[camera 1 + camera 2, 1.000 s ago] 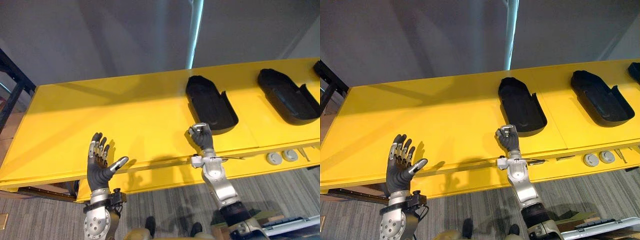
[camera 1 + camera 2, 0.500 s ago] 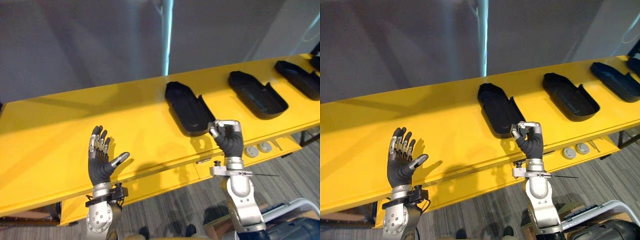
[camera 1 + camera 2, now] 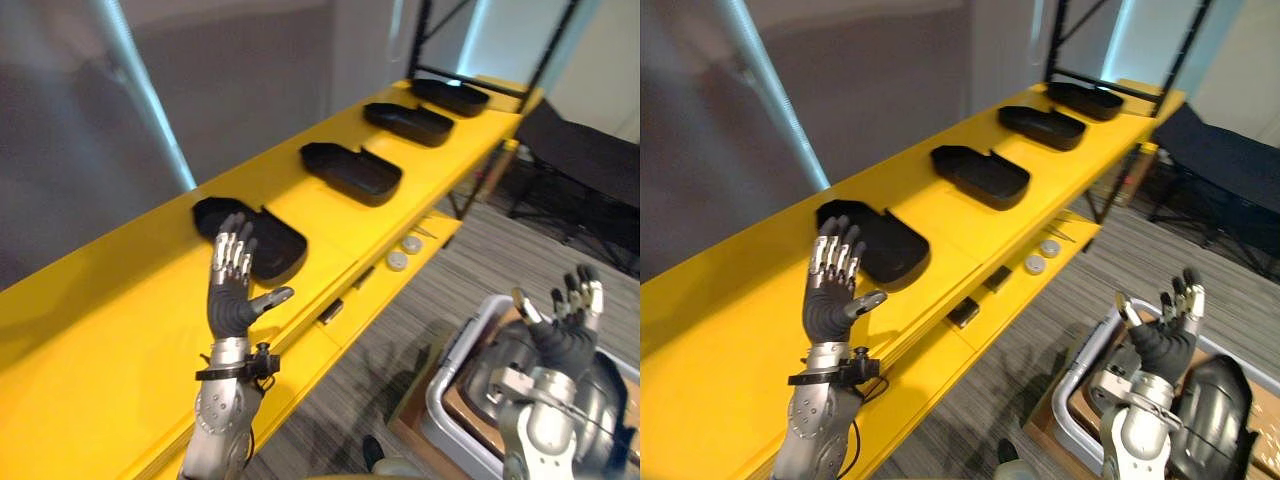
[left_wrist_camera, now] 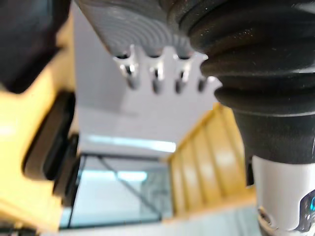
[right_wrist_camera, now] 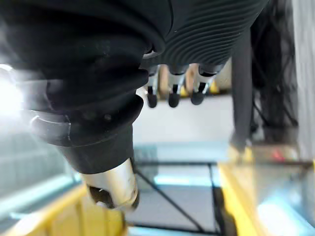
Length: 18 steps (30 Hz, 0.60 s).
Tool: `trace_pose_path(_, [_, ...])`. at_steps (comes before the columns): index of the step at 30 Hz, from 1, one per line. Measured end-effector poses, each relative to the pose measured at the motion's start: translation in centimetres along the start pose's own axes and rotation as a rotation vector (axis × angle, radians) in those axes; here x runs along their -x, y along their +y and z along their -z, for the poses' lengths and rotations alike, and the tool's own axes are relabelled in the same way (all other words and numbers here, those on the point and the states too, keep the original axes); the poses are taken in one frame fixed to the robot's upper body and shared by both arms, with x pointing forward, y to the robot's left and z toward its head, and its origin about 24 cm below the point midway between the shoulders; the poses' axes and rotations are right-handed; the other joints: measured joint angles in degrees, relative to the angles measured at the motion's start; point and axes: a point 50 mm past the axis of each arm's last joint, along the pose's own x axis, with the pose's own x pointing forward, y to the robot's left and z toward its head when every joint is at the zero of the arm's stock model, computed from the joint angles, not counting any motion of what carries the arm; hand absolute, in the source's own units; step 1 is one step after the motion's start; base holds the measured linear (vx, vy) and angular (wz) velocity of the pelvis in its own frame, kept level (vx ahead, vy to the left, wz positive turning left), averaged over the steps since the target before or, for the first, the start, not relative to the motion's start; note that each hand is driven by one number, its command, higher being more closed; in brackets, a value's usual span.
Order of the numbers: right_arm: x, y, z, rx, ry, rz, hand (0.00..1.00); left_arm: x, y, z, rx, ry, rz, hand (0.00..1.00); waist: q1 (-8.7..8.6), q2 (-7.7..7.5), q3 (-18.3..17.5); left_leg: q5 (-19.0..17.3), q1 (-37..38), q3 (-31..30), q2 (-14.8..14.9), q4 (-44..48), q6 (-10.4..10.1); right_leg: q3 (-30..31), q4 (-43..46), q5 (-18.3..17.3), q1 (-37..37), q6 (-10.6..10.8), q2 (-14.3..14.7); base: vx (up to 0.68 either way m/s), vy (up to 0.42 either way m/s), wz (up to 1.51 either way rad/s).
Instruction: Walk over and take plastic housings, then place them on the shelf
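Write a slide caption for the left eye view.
Left hand open over the yellow shelf of four black housings; right hand open over a bin.

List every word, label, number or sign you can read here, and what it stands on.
No text is legible. The four black plastic housings and the yellow shelf look plain; any marks on the two small round grey discs are too small to read.

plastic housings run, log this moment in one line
plastic housings: four on yellow shelf | left hand: open, empty, raised by nearest | right hand: open, empty, above grey bin
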Motion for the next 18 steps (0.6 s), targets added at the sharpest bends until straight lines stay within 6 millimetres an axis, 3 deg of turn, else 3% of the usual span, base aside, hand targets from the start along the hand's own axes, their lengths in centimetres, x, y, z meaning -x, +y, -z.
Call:
trace_pose_path(2, [-0.6,1.0,-0.2,-0.026,-0.028,-0.072,0.0,-0.4,0.1,-0.4,-0.01,-0.031,-0.031,0.0,0.74,0.2,0.14,-1.17,-3.09,-5.76,-0.12,4.75,1.45,2.52,0.0,0.57,-1.55,-0.15,0.72,-0.06,-0.093,-0.52])
trace_pose_path(3, [-1.3,2.3,-0.5,-0.051,-0.058,-0.141,0.0,-0.5,0.4,-0.8,-0.006,-0.051,-0.071,0.0,2.21,0.73,0.81,-2.78,-5.12,-13.3,-0.32,8.24,3.01,4.97,-0.05,0.87,-2.43,-0.55,1.34,-0.06,-0.048,-1.04])
trace_pose_path(4, [-2.2,3.7,-0.9,-0.066,-0.101,-0.214,0.0,-0.6,0.7,-1.4,0.003,-0.076,-0.118,0.0,3.74,1.49,2.41,-5.45,-6.1,-20.35,-0.62,10.9,3.28,7.45,-0.05,0.87,-2.51,-0.24,2.12,-0.08,-0.004,-1.13])
trace_pose_path(6, [-3.3,5.4,-0.8,-0.073,-0.129,-0.295,0.0,-0.4,1.1,-2.2,0.01,-0.1,-0.162,0.0,5.28,3.56,2.37,-8.8,-6.83,-27.55,-0.83,12.57,1.99,8.7,0.06,1.48,-3.58,-0.74,3.66,-0.11,0.087,-0.84])
trace_pose_path(10, [-3.4,6.6,-0.3,-0.096,-0.105,-0.319,0.0,-0.1,1.7,-3.2,0.007,-0.134,-0.193,0.0,6.8,3.46,2.47,-9.33,-8.81,-27.21,-2.28,14.58,2.84,8.66,1.6,1.7,-5.64,-0.46,2.78,-0.04,0.082,-0.1])
trace_pose_path(13, [-2.9,6.9,0.7,-0.119,-0.018,-0.288,0.0,-0.2,1.9,-3.4,0.036,-0.15,-0.203,0.0,7.37,1.48,4.41,-9.19,-9.41,-28.15,-2.98,16.15,3.09,8.26,5.06,2.12,-7.39,0.24,2.94,0.0,0.054,-0.01])
trace_pose_path(17, [-1.5,6.1,1.7,-0.102,0.039,-0.228,0.0,-0.4,1.3,-3.5,0.108,-0.152,-0.183,0.0,6.6,-0.05,6.34,-9.38,-6.73,-27.31,-3.58,16.64,3.42,8.36,9.42,2.19,-7.62,0.33,3.49,-0.03,0.065,-0.34])
trace_pose_path(18, [-1.2,5.8,1.8,-0.107,0.047,-0.222,0.0,-0.6,1.0,-3.5,0.108,-0.16,-0.174,0.0,6.62,-0.74,6.9,-9.38,-5.6,-26.19,-3.78,16.78,3.48,7.73,9.87,2.83,-7.31,1.16,3.28,-0.14,0.052,-0.69])
